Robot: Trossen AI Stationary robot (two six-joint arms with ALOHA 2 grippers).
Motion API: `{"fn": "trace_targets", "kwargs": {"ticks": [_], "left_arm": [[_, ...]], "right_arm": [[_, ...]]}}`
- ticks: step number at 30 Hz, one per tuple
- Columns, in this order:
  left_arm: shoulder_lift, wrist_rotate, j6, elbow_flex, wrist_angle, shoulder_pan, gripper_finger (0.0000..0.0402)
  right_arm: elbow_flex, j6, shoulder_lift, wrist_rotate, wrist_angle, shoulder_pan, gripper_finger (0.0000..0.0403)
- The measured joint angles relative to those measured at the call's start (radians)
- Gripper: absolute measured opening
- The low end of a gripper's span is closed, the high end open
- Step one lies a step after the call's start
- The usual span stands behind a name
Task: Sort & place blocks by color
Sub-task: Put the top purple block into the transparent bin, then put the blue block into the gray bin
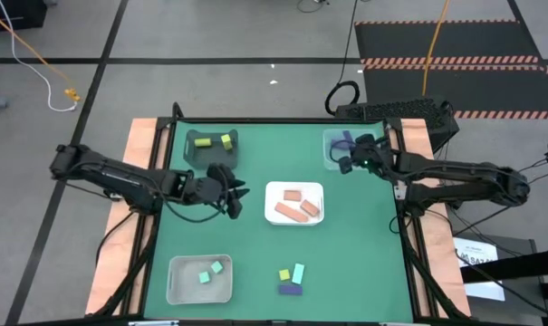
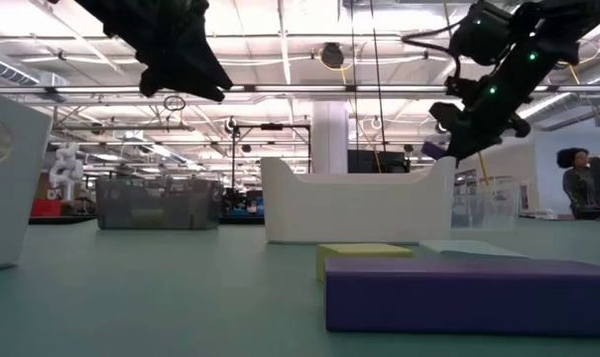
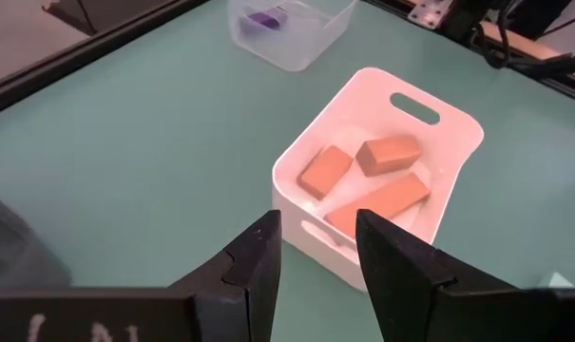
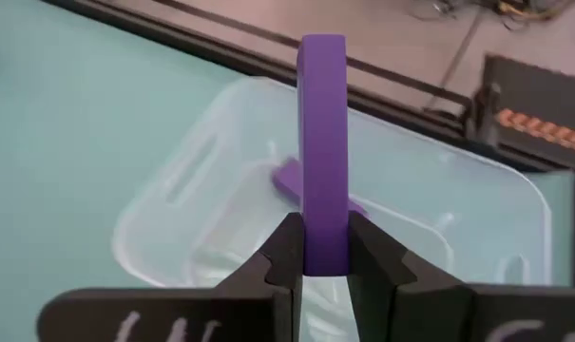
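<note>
My right gripper point(image 4: 323, 228) is shut on a purple bar point(image 4: 323, 123) over the clear tray point(image 1: 333, 159) at the table's far right; another purple block point(image 4: 289, 178) lies in that tray. My left gripper point(image 3: 317, 233) is open and hangs in the air just left of the white middle tray point(image 3: 458, 123), which holds three salmon-pink blocks point(image 3: 377, 180). Yellow blocks point(image 1: 203, 141) lie in the dark grey tray point(image 1: 190, 154). Mint green blocks point(image 1: 210, 272) lie in the near-left white tray point(image 1: 178, 285). A yellow cube point(image 1: 283, 274), a mint bar point(image 1: 298, 271) and a purple bar point(image 1: 290, 290) lie loose on the mat. My right gripper pinches the purple bar between its two fingers at one end point(image 4: 323, 249). The rest of the bar sticks out past the fingertips, in line with them. It is lifted clear, above the clear tray point(image 4: 220, 199).
The green mat point(image 1: 346, 263) lies open between the trays and along the near right. The loose blocks point(image 2: 468, 293) sit near the near edge. The table's black frame point(image 1: 408, 235) and wooden side strips border the mat. A person point(image 2: 580, 183) stands in the room beyond.
</note>
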Motion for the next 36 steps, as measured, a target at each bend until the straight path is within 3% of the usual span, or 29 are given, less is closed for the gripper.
{"fn": "trace_targets", "kwargs": {"ticks": [9, 23, 27, 36], "left_arm": [[0.026, 0.0, -0.002, 0.0, 0.011, 0.0, 0.0141], [0.026, 0.0, -0.001, 0.0, 0.006, 0.0, 0.0141], [0.026, 0.0, -0.002, 0.0, 0.003, 0.0, 0.0141], [0.026, 0.006, -0.019, 0.0, 0.004, 0.0, 0.0141]], "right_arm": [[0.0, 0.002, 0.037, -0.003, -0.008, -0.066, 0.0058], [0.0, -0.003, 0.048, -0.024, 0.029, -0.093, 0.0187], [0.0, 0.006, 0.013, -0.174, 0.137, -0.093, 0.0205], [0.001, 0.112, -0.015, -0.531, 0.376, -0.09, 0.02]]}}
